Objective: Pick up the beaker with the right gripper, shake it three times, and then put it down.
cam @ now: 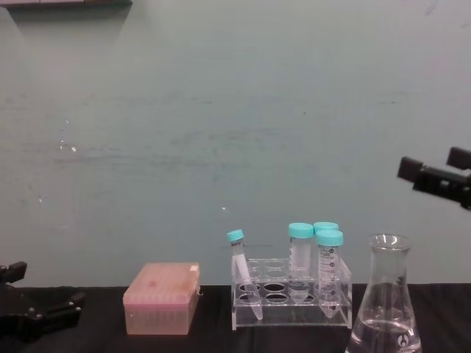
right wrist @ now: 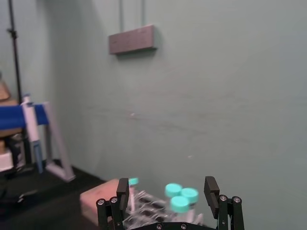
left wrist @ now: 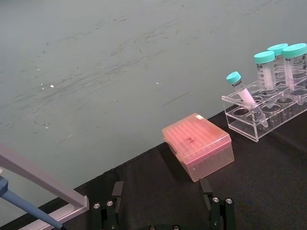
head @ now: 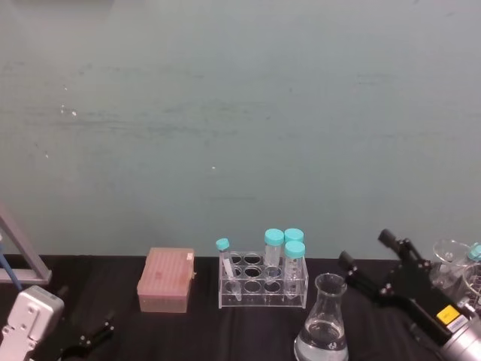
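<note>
The beaker (head: 323, 325) is a clear conical flask with a little clear liquid, standing on the black table at the front right; the chest view shows the beaker (cam: 385, 303) just right of the tube rack. My right gripper (head: 367, 250) hangs open and holds nothing, to the right of the flask and higher than its neck. From the chest, the right gripper (cam: 434, 163) floats well above the flask's mouth. In its own wrist view the right gripper (right wrist: 166, 189) shows spread fingers. My left gripper (head: 90, 335) rests open low at the far left, seen too as the left gripper (left wrist: 162, 189).
A clear rack (head: 263, 286) with teal-capped tubes stands left of the flask. A pink tip box (head: 167, 280) sits further left. More glassware (head: 453, 257) stands behind the right arm. A pipette stand (head: 22, 259) is at the far left.
</note>
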`<state>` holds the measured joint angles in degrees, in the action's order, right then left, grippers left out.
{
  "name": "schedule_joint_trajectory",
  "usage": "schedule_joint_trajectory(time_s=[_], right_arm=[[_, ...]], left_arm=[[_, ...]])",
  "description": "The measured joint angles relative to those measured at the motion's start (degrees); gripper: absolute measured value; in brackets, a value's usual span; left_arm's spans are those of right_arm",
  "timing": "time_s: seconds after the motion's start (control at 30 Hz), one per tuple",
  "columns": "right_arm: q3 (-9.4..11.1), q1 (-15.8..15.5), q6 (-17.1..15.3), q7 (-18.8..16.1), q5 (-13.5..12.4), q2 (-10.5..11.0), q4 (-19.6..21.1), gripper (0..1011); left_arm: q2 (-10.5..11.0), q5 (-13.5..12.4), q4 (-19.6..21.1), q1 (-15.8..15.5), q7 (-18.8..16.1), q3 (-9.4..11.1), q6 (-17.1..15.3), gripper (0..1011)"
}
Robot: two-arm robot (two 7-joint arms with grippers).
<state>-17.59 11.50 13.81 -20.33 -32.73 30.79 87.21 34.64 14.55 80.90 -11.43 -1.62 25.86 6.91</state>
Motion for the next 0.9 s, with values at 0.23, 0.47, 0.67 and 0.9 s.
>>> schedule_joint_trajectory(time_s=[0.23, 0.47, 0.67, 0.9], right_arm=[[-0.8, 0.2, -1.9, -1.0, 2.6, 0.1, 0.2, 1003], [-1.0, 0.2, -3.2, -0.7, 4.9, -0.4, -0.3, 1003], [-0.9, -0.3, -4.4, -0.8, 6.2, -1.0, -0.6, 1003], [-0.5, -0.9, -6.3, 0.0, 7.3, -1.6, -0.2, 1003]], left_arm=[[0.0, 0.0, 0.0, 0.0, 0.0, 0.0, 0.0, 1000], [0.0, 0.0, 0.0, 0.0, 0.0, 0.0, 0.0, 1000], [0.0, 0.0, 0.0, 0.0, 0.0, 0.0, 0.0, 1000], [0.0, 0.0, 0.0, 0.0, 0.0, 0.0, 0.0, 1000]])
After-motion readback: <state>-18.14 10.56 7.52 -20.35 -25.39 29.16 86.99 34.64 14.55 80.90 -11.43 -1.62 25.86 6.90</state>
